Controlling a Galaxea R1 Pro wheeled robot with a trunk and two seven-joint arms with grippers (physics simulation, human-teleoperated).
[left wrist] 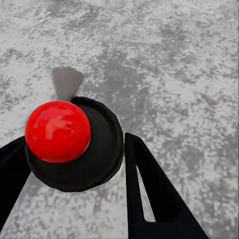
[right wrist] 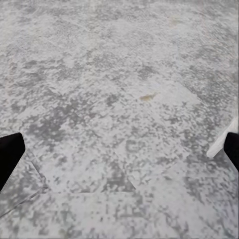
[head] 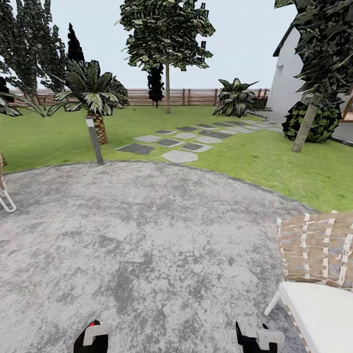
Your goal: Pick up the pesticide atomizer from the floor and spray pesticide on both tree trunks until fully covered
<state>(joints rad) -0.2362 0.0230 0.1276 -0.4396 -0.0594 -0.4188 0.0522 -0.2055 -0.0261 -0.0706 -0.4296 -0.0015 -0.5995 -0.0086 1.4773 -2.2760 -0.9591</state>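
Observation:
The pesticide atomizer point(left wrist: 57, 130), a round black body with a glossy red knob and a grey spout, sits between the black fingers of my left gripper point(left wrist: 74, 140), which is shut on it above the grey paving. In the head view the left gripper point(head: 91, 338) is at the bottom edge with a speck of red showing. My right gripper point(head: 255, 338) hangs open over bare paving, its fingers point(right wrist: 10, 154) wide apart. One tree point(head: 167, 88) with a pale trunk stands far across the lawn by the fence. A second tree's pale, leaning trunk point(head: 306, 122) rises at the right.
A palm point(head: 98, 122) and a grey post point(head: 94, 139) stand at the paving's far left edge. A wicker chair point(head: 316, 250) with a white cushion point(head: 318, 314) is close on the right. Stepping stones point(head: 179, 142) cross the lawn toward a white house point(head: 287, 78).

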